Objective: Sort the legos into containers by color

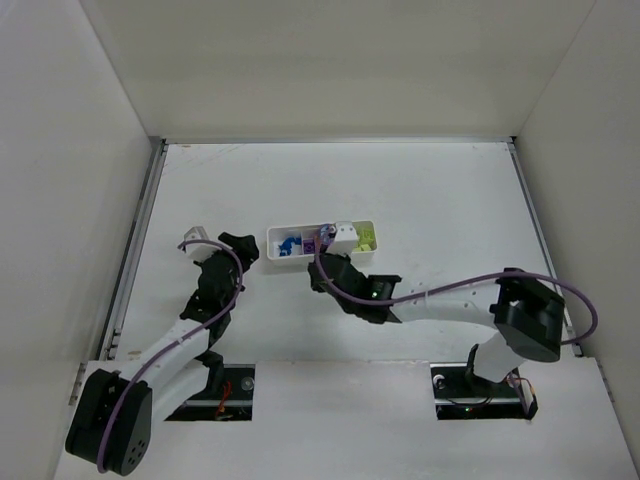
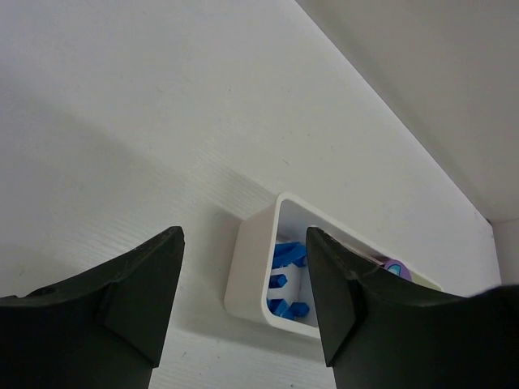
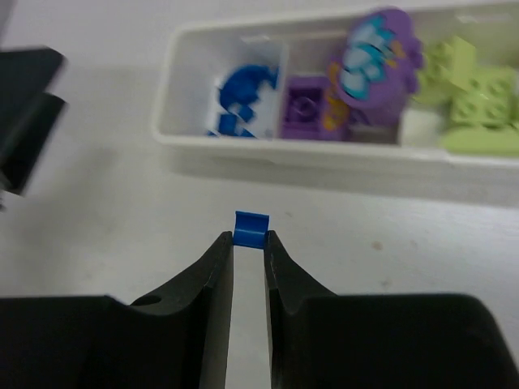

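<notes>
Right fingers [image 3: 225, 259] pinch a tiny blue brick [image 3: 250, 228] by its bottom edge only, just near of the tray [image 3: 268, 154]. A grip that shallow could let it twist out, or it could clip the rim going over. It belongs in the left compartment [image 3: 195, 81]. Left fingers [image 2: 154, 284] hang half open and empty by that end, so it's tight there. Open surface [image 1: 400, 190] lies far and right.

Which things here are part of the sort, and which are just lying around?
Job: tray; blue brick in right gripper; blue bricks, purple brick, lime bricks in the tray.
Other: table; purple printed piece in the tray, unclear whether lego.
</notes>
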